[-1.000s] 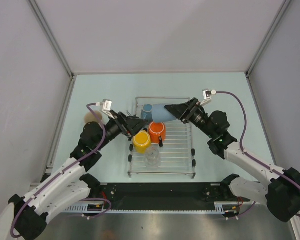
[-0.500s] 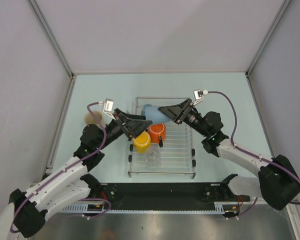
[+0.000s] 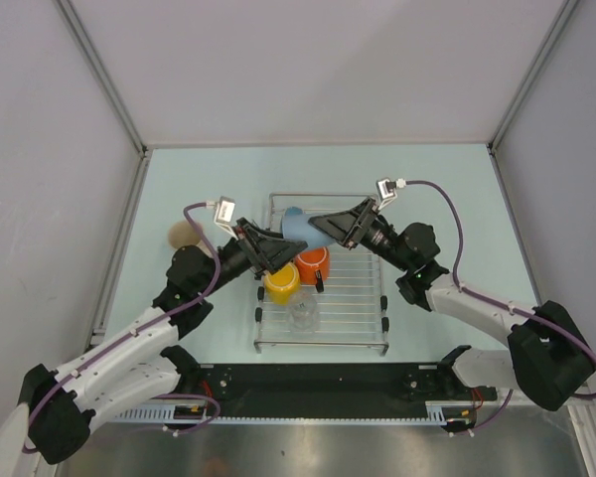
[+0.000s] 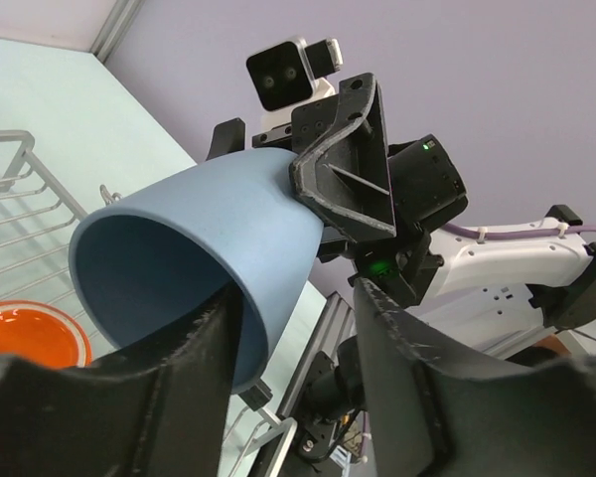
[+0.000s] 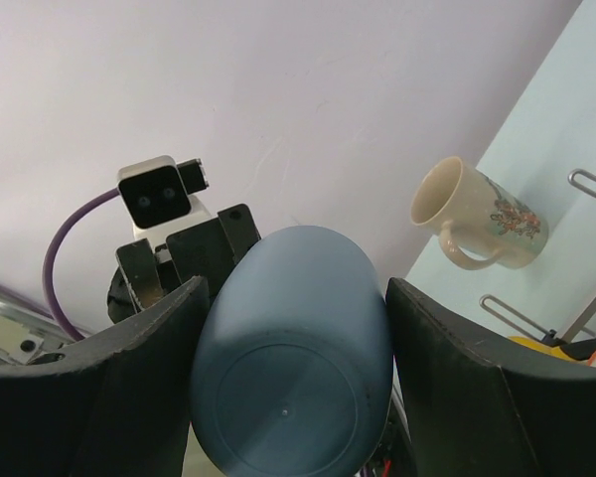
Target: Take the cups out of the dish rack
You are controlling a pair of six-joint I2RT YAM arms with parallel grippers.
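My right gripper (image 3: pixel 323 227) is shut on a light blue cup (image 3: pixel 296 223) and holds it on its side above the far end of the dish rack (image 3: pixel 350 298). The cup's base faces the right wrist view (image 5: pixel 293 368). My left gripper (image 3: pixel 278 241) is open at the cup's mouth (image 4: pixel 199 248), and the rim sits between its jaws. A yellow cup (image 3: pixel 281 281), an orange mug (image 3: pixel 311 262) and a small clear glass (image 3: pixel 302 313) stand on the rack. A beige cup (image 3: pixel 184 235) stands on the table left of the rack. The second light blue cup is partly in view behind the held one.
The booth's grey walls and metal frame posts close in the table on three sides. The two arms meet over the rack's far left part. The beige cup also shows in the right wrist view (image 5: pixel 477 214).
My right gripper has carried the light blue cup to the left. My left gripper has risen to the right and now straddles the cup's rim.
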